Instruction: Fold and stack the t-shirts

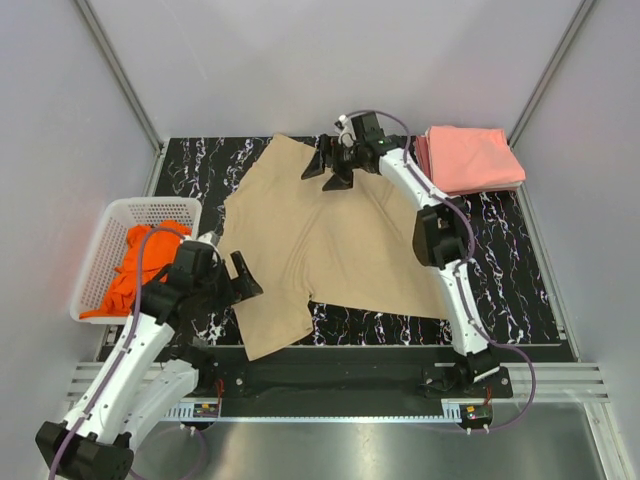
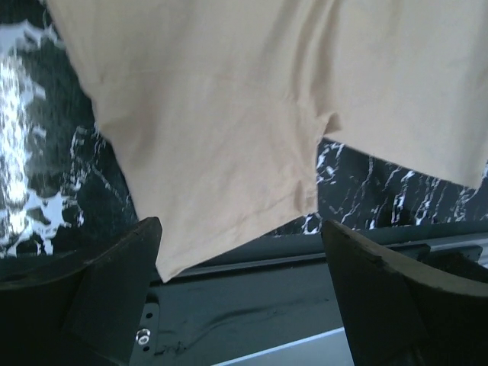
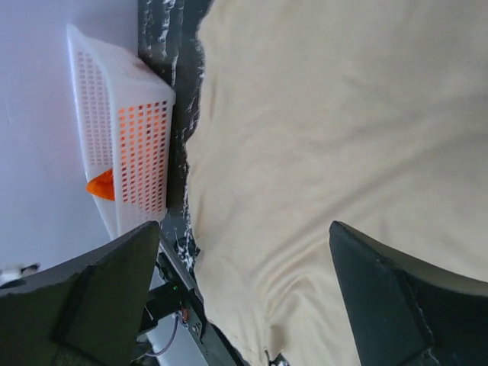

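Observation:
A tan t-shirt (image 1: 320,245) lies spread flat on the black marbled table (image 1: 500,260); one sleeve hangs over the near edge. It partly fills the left wrist view (image 2: 229,114) and the right wrist view (image 3: 343,152). My left gripper (image 1: 240,278) is open and empty beside the shirt's near-left sleeve. My right gripper (image 1: 328,168) is open and empty above the shirt's far edge. Folded salmon-pink t-shirts (image 1: 470,158) are stacked at the far right. An orange t-shirt (image 1: 135,265) lies in the basket.
A white lattice basket (image 1: 125,215) stands at the table's left edge, also in the right wrist view (image 3: 122,130). Grey walls close in three sides. A metal rail (image 1: 330,385) runs along the near edge.

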Controlling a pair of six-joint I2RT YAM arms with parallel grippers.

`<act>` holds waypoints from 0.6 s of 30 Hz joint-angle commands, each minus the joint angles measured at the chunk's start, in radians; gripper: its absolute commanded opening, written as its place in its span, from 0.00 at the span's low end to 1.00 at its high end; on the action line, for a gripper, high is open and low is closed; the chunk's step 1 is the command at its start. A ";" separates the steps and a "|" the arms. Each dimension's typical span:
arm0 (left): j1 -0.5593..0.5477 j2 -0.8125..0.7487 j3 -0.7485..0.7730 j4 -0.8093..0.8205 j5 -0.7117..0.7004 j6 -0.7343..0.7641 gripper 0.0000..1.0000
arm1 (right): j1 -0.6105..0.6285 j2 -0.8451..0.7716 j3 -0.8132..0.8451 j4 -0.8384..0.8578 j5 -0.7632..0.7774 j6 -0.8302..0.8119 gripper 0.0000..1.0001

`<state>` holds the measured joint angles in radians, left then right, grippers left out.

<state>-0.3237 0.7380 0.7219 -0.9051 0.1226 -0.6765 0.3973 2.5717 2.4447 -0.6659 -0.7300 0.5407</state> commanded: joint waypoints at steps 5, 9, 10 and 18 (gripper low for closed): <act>-0.154 -0.058 -0.160 -0.098 -0.064 -0.179 0.90 | 0.080 -0.660 -0.614 -0.027 0.390 -0.055 1.00; -0.297 -0.060 -0.199 -0.104 -0.154 -0.335 0.86 | 0.078 -1.017 -0.999 -0.084 0.674 0.043 1.00; -0.328 -0.057 -0.211 -0.104 -0.169 -0.360 0.85 | 0.078 -1.069 -1.118 -0.101 0.722 0.065 1.00; -0.570 0.027 -0.276 -0.055 -0.270 -0.558 0.76 | 0.064 -1.438 -1.438 -0.176 0.891 0.220 1.00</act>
<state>-0.8513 0.7296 0.4583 -1.0046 -0.0673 -1.1191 0.4698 1.2224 1.0443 -0.8257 0.0452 0.6880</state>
